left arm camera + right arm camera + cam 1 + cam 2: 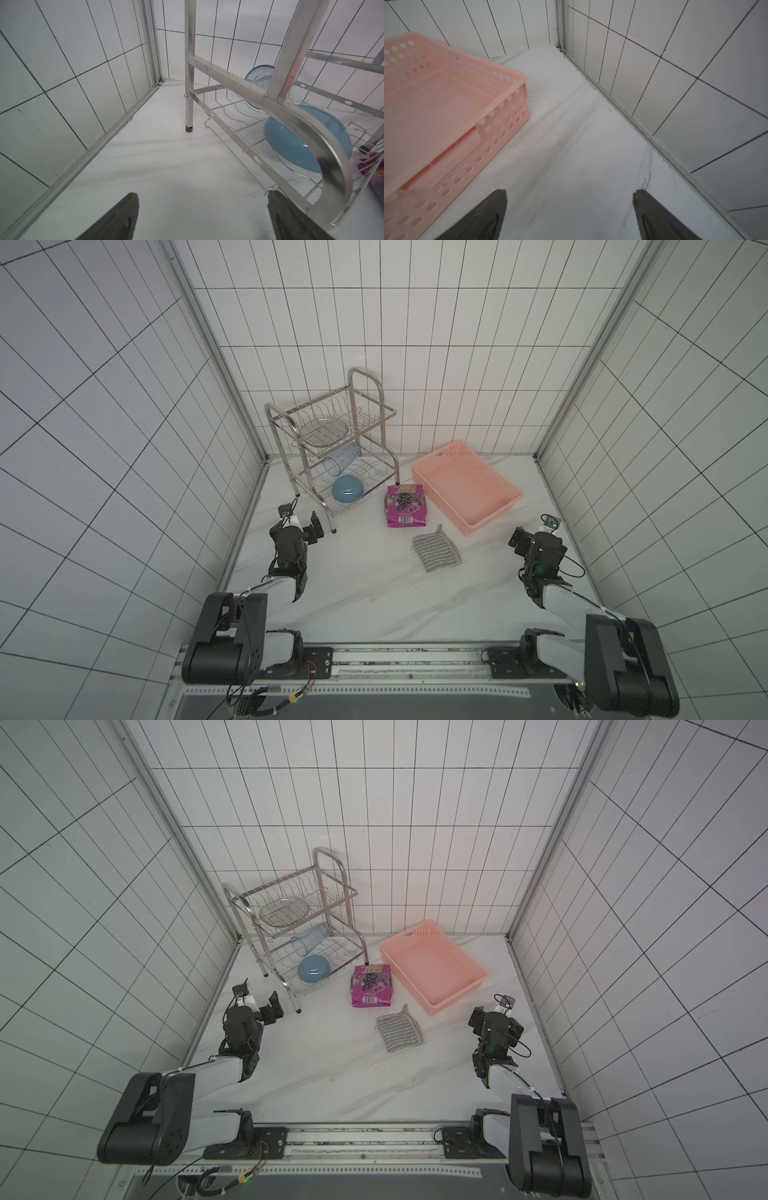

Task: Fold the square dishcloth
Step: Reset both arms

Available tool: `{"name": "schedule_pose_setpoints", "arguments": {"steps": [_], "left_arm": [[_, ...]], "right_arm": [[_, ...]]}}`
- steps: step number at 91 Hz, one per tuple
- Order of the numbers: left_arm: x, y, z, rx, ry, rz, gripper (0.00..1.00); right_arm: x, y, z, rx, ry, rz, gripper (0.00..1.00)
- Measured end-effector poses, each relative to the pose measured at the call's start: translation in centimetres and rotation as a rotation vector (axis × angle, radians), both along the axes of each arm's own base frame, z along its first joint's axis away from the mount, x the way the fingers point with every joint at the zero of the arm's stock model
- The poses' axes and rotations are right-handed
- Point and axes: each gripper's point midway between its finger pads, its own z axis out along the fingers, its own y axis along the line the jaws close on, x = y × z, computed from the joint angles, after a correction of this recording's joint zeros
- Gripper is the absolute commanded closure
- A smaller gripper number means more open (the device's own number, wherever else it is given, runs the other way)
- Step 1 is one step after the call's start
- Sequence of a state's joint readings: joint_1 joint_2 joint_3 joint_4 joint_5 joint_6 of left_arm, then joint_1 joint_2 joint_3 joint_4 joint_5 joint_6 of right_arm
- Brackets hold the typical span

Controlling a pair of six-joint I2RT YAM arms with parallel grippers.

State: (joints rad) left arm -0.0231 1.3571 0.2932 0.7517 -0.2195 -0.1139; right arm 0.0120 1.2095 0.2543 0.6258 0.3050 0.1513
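In a top view, the left gripper (311,526) at lower left and the right gripper (518,541) at lower right are seen with jaws spread wide, nothing held. The square dishcloth (436,552) is found lying on the table (353,593) just right of centre, untouched. Above it, a magenta packet (405,506) and a pink basket (494,516) are noted.

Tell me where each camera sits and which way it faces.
Both top views: high above the robot's base, looking down at the table, square dishcloth, pink basket, dish rack; left arm, right arm show.
Left wrist: on the left arm, facing the dish rack's lower shelf and blue bowl; open left claw shows.
Right wrist: on the right arm, facing the pink basket's corner; open right claw shows.
Shared: left wrist and top views, the dish rack; right wrist and top views, the pink basket.
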Motion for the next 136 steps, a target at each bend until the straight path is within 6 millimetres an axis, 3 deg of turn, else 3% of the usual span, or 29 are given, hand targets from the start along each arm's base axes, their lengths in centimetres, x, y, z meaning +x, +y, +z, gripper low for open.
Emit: {"name": "schedule_pose_setpoints", "arguments": {"steps": [22, 45, 63, 136], "left_arm": [[1.5, -0.6, -2.6, 0.016, 0.031, -0.038, 0.01], [4.2, 0.0, -0.1, 0.006, -0.003, -0.035, 0.02], [4.5, 0.6, -0.2, -0.004, 0.010, -0.029, 0.02], [4.3, 0.3, -0.9, -0.015, 0.038, -0.054, 0.02]], "right_arm": [[2.6, 1.0, -0.2, 0.003, -0.038, 0.089, 0.01], [4.2, 2.4, -2.2, 0.017, -0.015, 0.192, 0.01], [7.0, 3.0, 0.4, 0.013, -0.058, 0.242, 0.01], [6.7, 3.0, -0.5, 0.016, -0.015, 0.245, 0.01]]}}
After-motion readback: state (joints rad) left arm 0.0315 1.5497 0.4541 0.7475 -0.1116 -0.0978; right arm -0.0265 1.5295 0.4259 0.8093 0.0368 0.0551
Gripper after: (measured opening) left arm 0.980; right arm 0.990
